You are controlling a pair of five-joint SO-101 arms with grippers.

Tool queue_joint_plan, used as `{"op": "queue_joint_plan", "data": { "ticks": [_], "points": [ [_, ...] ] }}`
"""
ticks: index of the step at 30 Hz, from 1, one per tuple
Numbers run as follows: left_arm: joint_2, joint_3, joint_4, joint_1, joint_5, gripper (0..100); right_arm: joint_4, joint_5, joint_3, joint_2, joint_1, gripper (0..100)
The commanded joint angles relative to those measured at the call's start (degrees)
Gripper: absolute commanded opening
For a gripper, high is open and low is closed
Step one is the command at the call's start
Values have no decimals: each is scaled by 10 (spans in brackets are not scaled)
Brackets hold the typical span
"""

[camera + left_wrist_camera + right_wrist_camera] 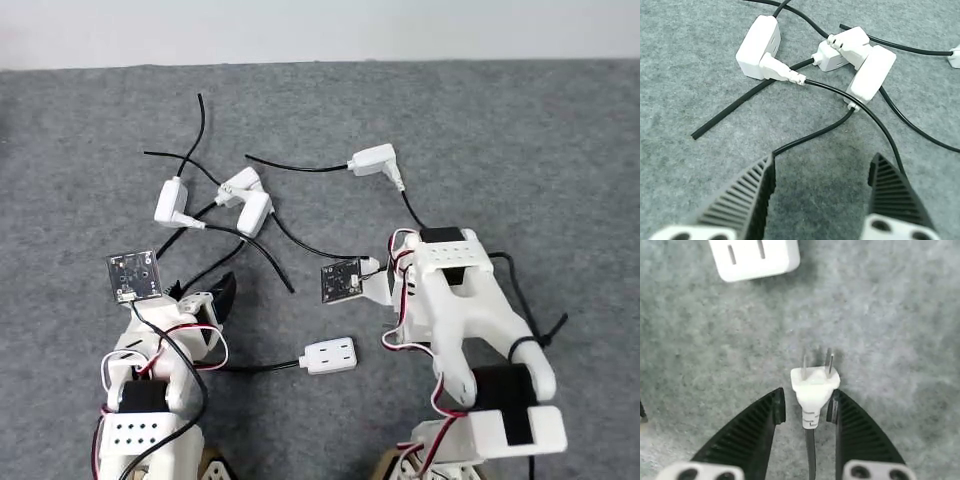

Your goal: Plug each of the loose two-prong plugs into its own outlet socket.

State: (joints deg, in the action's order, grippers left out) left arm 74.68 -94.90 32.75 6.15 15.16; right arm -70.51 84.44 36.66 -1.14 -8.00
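While cords (pixel 260 245) sprawl over the grey table (pixel 560 150), left gripper (pixel 824 157) hangs wide open above one toward the front-left corner | right gripper (pixel 807 392) straddles the loose plug (pixel 815 382) mid-front, seemingly unclamped | outlet socket (pixel 755 257) lies just beyond its prongs (pixel 829 362) | plug light, hard, slick: pinch its flat body sides.

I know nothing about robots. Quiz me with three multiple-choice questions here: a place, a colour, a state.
1. Where is the plug in the right wrist view? A between the right gripper's fingers; B in a socket; C under the left arm.
2. What colour are the plug cords? A red; B black; C white.
3. The left gripper is: A shut on a plug; B shut on a cord; C open.
1 A: its black fingers flank the plug. 2 B: each cord is black. 3 C: its fingers stand wide apart.
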Motion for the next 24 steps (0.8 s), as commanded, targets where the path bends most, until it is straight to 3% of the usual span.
{"op": "queue_joint_plan", "data": {
  "ticks": [1,24],
  "points": [
    [5,4,-3,2,-4,283,7,8,-33,10,-4,144],
    [5,4,-3,2,-4,283,45,4,-29,20,-32,143]
  ]
}}
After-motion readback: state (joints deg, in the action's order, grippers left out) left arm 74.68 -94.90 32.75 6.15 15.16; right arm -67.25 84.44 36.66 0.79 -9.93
